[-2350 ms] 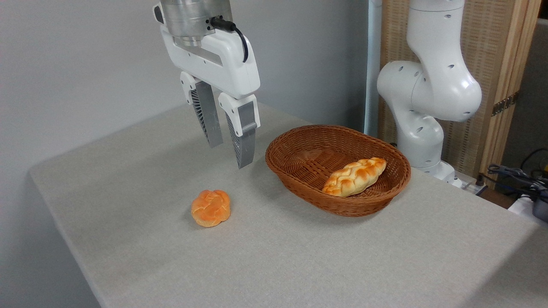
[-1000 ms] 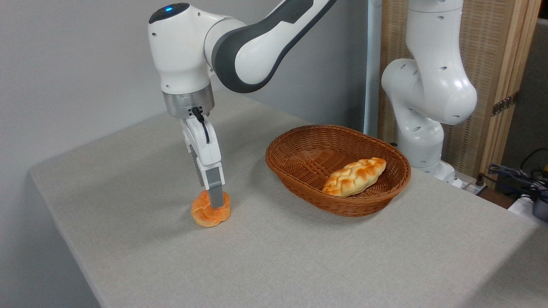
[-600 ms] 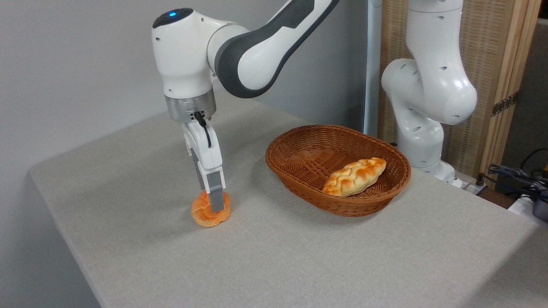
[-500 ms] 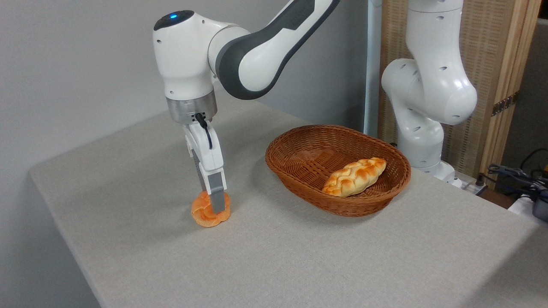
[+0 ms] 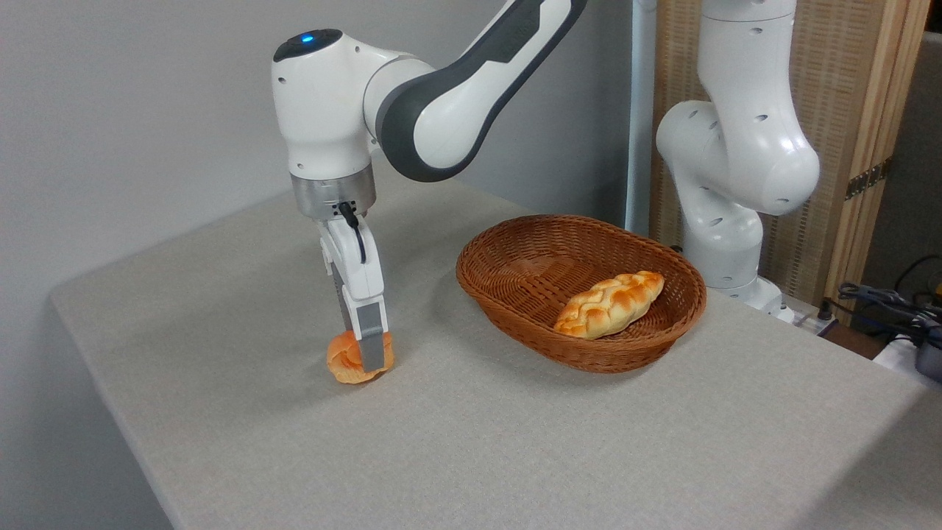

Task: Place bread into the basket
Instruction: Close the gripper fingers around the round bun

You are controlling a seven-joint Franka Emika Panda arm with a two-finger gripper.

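The bread (image 5: pixel 344 361), a small round orange bun with a knotted top, is at the front left of the table. My gripper (image 5: pixel 368 357) points straight down and is open around it; the near finger covers the bun's right half and the far finger is hidden behind. The basket (image 5: pixel 515 313), an oval reddish-brown wicker one, stands to the right of the bun, about a hand's width away.
A longer pale braided loaf (image 5: pixel 609 302) lies in the right half of the basket. The arm's white base (image 5: pixel 736 169) rises behind the basket at the table's back right. The table's front left edge (image 5: pixel 118 412) runs well away from the bun.
The gripper came down from above the table around the bun. In the last half second the wrist has come a little lower.
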